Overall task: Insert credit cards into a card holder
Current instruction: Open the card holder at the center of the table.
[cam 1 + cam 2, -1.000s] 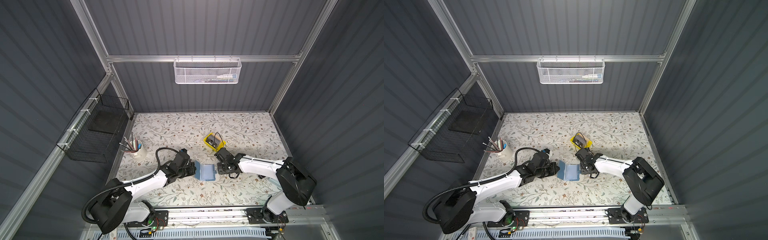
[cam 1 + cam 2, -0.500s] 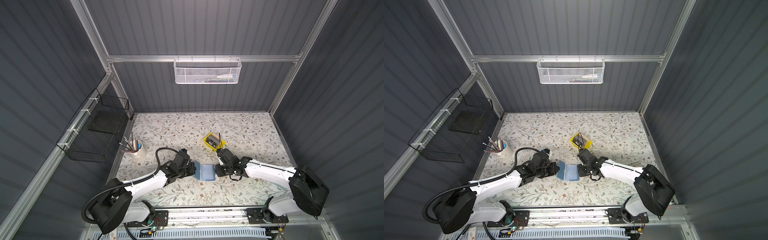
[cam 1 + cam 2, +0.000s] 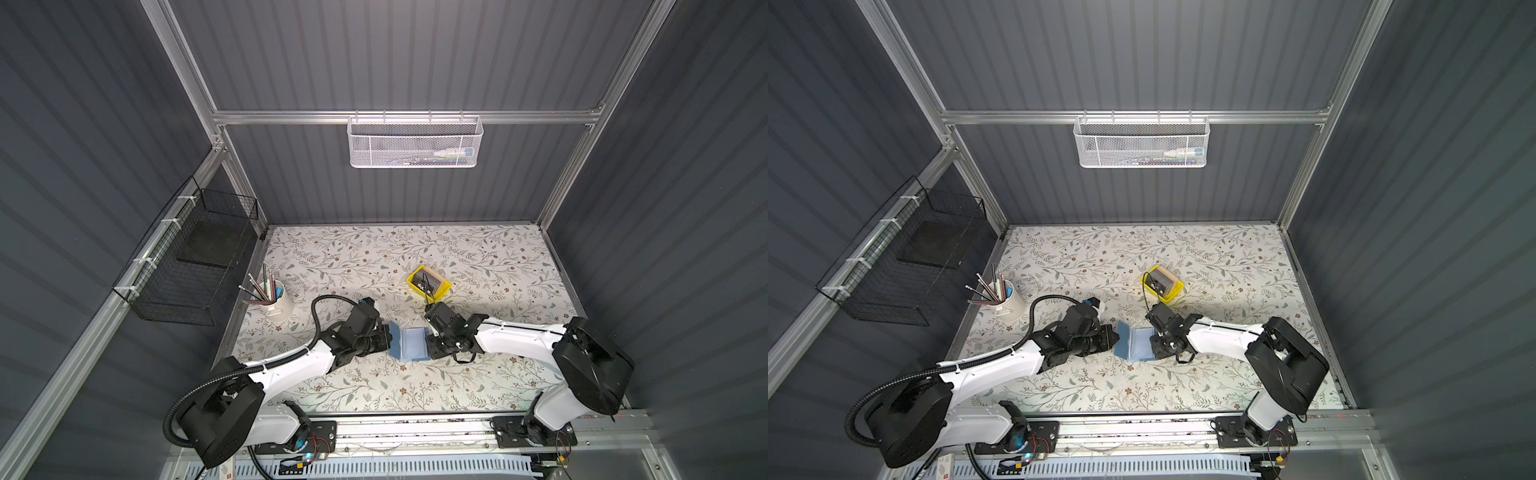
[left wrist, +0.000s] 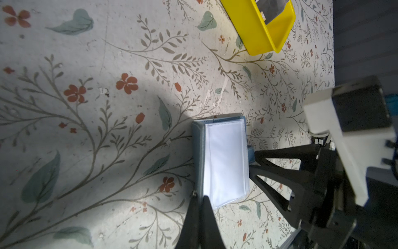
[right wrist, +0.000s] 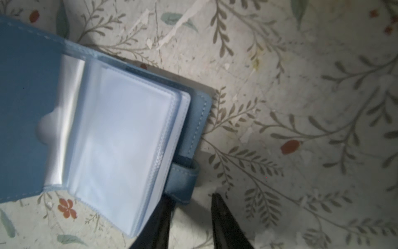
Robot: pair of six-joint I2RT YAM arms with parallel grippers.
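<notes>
Table (image 3: pixel 498 266): floral top, both arms low at mid-front. Left arm (image 3: pixel 291 365) and right arm (image 3: pixel 515 340) flank the holder (image 3: pixel 409 343), which lies open on the table between them in both top views. Tray (image 3: pixel 442 294) sits just beyond the right wrist, apart from the holder. Cards (image 3: pixel 429 283) are in it, none out as far as I can see. Sleeves (image 5: pixel 125 140) look empty, top one facing up. Strap (image 5: pixel 183 179) sticks out on the right-arm side.

Left jaws: closed tight on the holder's cover edge, propping that flap up. Right jaws: partly apart, nothing between them, tips low just beside the strap. One tip touches it or sits under it, can't tell which.

Step, my read: holder is open and pinned, no card fetched yet. Next: right arm lifts off, goes to the tray and pinches one card by an edge. It then comes back flat, lined up with the sleeve mouth. Left must keep the flap from closing.
</notes>
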